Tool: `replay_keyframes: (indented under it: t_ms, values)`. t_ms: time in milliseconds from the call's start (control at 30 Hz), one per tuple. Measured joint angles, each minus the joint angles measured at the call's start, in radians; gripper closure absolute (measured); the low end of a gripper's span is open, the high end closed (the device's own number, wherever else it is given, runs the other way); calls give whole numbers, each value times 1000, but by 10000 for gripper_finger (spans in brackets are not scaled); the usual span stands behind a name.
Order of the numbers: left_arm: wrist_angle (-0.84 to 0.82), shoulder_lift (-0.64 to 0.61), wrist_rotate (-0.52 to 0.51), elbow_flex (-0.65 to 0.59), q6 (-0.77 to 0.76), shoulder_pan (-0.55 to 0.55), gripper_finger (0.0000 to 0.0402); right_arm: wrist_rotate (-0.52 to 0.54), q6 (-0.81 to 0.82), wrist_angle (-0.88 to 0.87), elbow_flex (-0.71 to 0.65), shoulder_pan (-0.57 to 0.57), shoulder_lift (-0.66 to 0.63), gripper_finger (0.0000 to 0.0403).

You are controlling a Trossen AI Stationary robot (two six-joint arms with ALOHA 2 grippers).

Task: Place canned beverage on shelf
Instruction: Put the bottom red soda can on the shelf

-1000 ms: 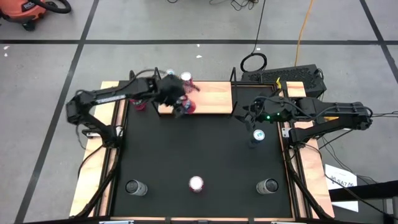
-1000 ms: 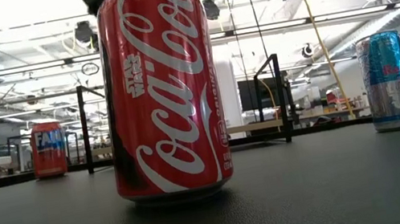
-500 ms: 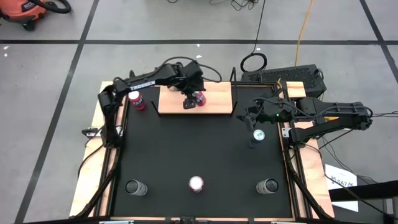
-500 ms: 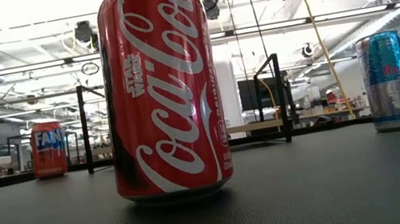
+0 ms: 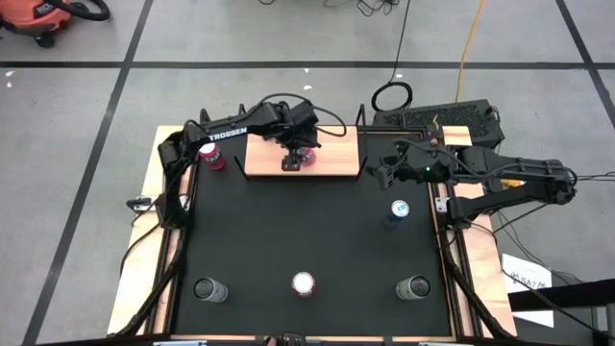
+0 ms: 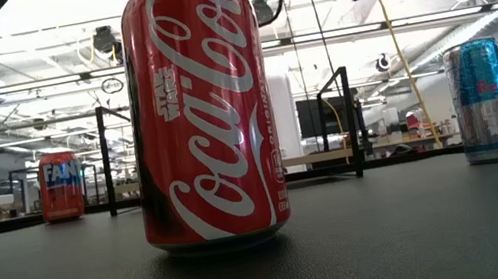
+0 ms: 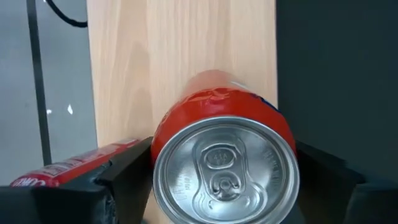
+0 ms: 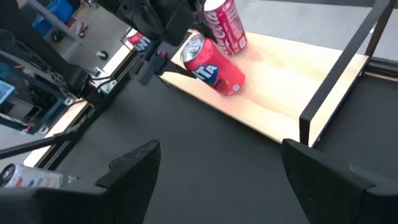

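My left gripper (image 5: 293,159) is over the light-wood shelf (image 5: 332,149) at the table's far edge. It is opening around a red Fanta can (image 8: 214,65), whose silver top (image 7: 225,174) faces the wrist camera. A red Coca-Cola can (image 8: 225,25) stands upright on the shelf board right beside it. My right gripper (image 5: 378,173) is open and empty, in the air by the shelf's right end and above the black table. A blue can (image 5: 399,210) stands on the table near it. My left gripper is letting go of the Fanta can's side wall just below its top rim (image 7: 158,155), one finger (image 7: 127,174) on each of two opposite sides. The fingers come slanting down from the table's left, along the can. The can is tilted, its bottom end (image 8: 235,82) low over the board; whether it touches, I cannot tell.
A second Fanta can (image 5: 213,157) stands left of the shelf. A red Coca-Cola can (image 5: 304,284) and two dark cans (image 5: 205,288) (image 5: 416,286) stand along the near edge. Black rods (image 8: 339,68) rise at the shelf's corners. The shelf's right half (image 8: 292,74) is bare wood.
My left gripper has carried the Fanta can toward the table's right, from the shelf's left end to its middle beside the Coca-Cola can, and is now opening around it. The right gripper has drawn back a little from above the blue can toward the far edge.
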Motion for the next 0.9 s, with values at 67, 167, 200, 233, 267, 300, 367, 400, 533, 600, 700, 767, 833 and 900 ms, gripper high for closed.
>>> replay_keyframes:
  t_ms: [67, 167, 200, 233, 267, 300, 367, 400, 533, 600, 700, 767, 833, 900]
  values:
    - [2, 1, -11, -1, 0, 0, 78, -1, -14, 18, 0, -7, 0, 83]
    - [0, 2, -14, -3, -3, 0, 73, -1, -17, 27, 0, -18, 0, 83]
    - [0, 2, -14, -3, -7, 0, 73, -2, -18, 31, 0, -20, 0, 83]
    - [1, 3, -14, -3, -8, 0, 72, -3, -20, 33, 0, -22, 0, 83]
    - [1, 3, -14, -3, -8, 0, 72, -4, -21, 33, 0, -23, 0, 83]
    - [1, 3, -13, -3, -9, 0, 71, -4, -21, 33, 0, -25, 0, 83]
    - [2, 3, -11, -3, -10, 0, 71, -4, -25, 33, 0, -25, 0, 83]
    - [1, 2, -12, -3, -10, 0, 71, -4, -27, 33, 0, -25, 1, 83]
    - [3, -22, -56, -3, -34, 0, 70, -6, -90, 67, 0, -25, 19, 83]
    - [1, -44, -75, -3, -40, 0, 70, -25, -162, 117, 0, -26, 39, 83]
    - [-4, -100, -84, -4, -87, 11, 70, -78, -304, 227, 0, -45, 85, 83]
    - [-6, -150, -71, -3, -121, 20, 70, -133, -393, 309, 0, -77, 124, 83]
    - [-10, -201, -29, -3, -156, 34, 70, -187, -491, 396, 0, -121, 167, 83]
    - [-8, -247, 12, -3, -200, 45, 70, -234, -589, 463, 0, -163, 211, 83]
